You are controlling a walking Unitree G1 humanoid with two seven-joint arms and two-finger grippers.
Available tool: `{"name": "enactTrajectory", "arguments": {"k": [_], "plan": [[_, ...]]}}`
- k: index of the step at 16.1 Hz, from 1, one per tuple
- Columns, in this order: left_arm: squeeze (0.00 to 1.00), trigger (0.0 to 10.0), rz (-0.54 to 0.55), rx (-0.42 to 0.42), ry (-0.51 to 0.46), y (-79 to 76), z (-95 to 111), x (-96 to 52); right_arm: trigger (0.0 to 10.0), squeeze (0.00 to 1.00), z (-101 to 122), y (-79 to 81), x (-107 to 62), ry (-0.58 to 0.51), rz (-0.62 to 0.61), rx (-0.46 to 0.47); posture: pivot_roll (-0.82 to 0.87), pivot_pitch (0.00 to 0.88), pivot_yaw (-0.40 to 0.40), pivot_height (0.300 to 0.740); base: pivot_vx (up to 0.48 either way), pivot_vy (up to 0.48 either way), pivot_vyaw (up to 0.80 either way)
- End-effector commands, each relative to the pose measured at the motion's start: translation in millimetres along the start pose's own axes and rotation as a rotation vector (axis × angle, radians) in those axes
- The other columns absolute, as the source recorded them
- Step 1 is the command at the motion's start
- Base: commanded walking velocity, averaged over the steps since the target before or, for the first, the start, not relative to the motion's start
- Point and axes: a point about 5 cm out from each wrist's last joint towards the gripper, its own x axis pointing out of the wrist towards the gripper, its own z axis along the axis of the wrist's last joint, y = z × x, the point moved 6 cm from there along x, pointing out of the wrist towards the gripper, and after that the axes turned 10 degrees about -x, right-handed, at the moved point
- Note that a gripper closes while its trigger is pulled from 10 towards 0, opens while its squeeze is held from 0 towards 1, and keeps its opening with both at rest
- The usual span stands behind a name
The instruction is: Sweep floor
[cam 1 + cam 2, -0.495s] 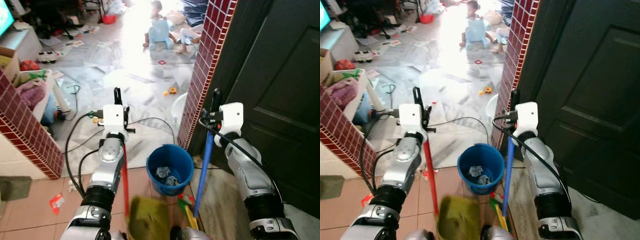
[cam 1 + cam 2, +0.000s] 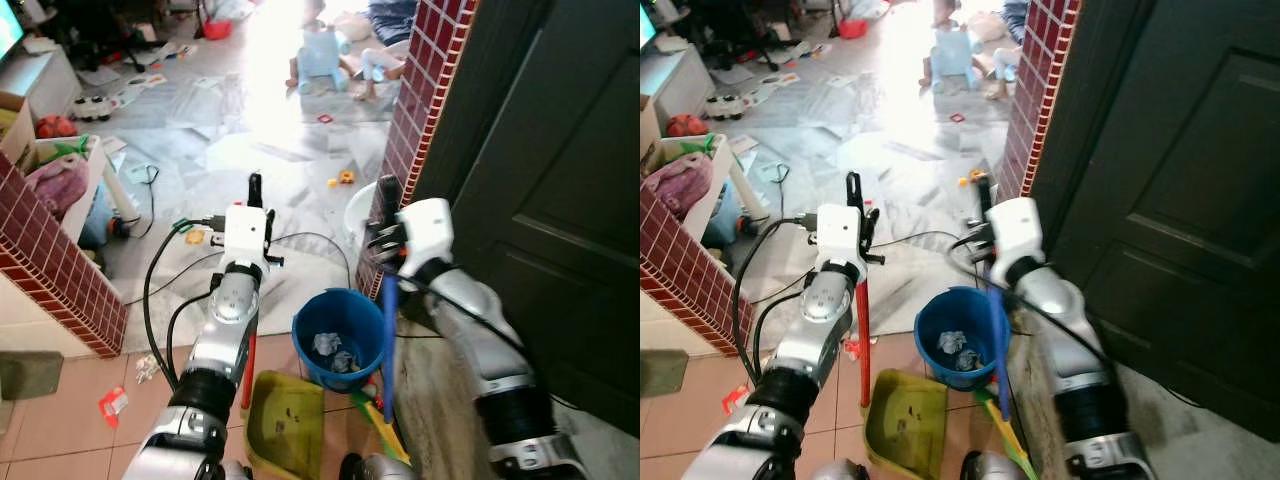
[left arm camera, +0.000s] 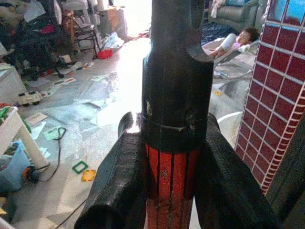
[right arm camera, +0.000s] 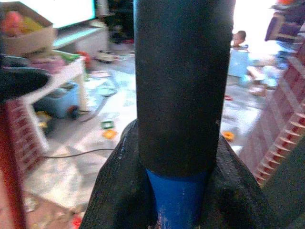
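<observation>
**Both grippers clenched on handles beside the bucket**

While the left gripper [image 2: 254,190] holds the red dustpan handle [image 2: 247,375] above the yellow-green dustpan [image 2: 285,425], the right gripper [image 2: 388,200] holds the blue broom [image 2: 388,340] beside the blue bucket [image 2: 340,335].

Left wrist: fingers [image 3: 119,186] pinch the red handle.

Right wrist: fingers [image 4: 119,191] clamp the blue broom.
</observation>
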Motion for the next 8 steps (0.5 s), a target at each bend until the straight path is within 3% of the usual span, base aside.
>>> {"name": "enactTrajectory", "arguments": {"k": [1,4,8], "plan": [[0.00,10.0,0.025,0.017,-0.045,9.0,12.3,-1.3,10.0,0.00,6.5,12.2,2.8,-0.025,0.056,0.006,-0.06,0.000,0.007,0.740,0.000,0.000,0.00],[0.00,10.0,0.034,-0.020,-0.039,20.2,14.0,-5.8,10.0,0.00,4.6,20.9,5.4,-0.031,0.078,-0.003,-0.09,0.000,0.057,0.740,0.000,0.000,0.00],[0.00,10.0,0.024,0.011,-0.075,30.6,30.6,-21.7,10.0,0.00,-10.6,11.5,9.0,-0.007,-0.076,0.073,-0.03,0.000,0.002,0.740,0.000,0.000,0.00]]}}
